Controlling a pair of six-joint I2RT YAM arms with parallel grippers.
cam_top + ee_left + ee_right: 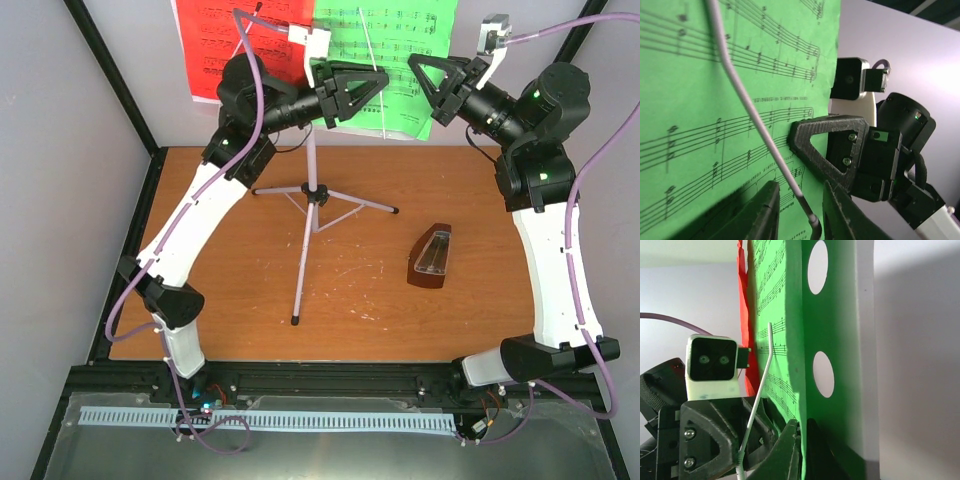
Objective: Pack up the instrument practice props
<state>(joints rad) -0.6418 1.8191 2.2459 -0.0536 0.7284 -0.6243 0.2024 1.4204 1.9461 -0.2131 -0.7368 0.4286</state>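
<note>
The silver tripod stand [315, 195] stands at the back of the table. The red music sheet [205, 50] and the green music sheet [395, 50] rest on its tray. My left gripper [372, 85] is open in front of the green sheet [700, 100]. Its fingers straddle the stand's thin wire retainer [760, 130] without closing on it. My right gripper [418, 72] is shut on the green sheet's right edge [777, 315], next to the perforated tray [840, 320]. The dark-brown metronome [432, 257] lies on the table to the right, apart from both grippers.
The wooden table [230, 300] is bounded by a black frame and grey walls. The tripod's legs [298, 300] spread across the table's middle. Both grippers sit close together, facing each other at the sheet. The red sheet also shows in the right wrist view [744, 315].
</note>
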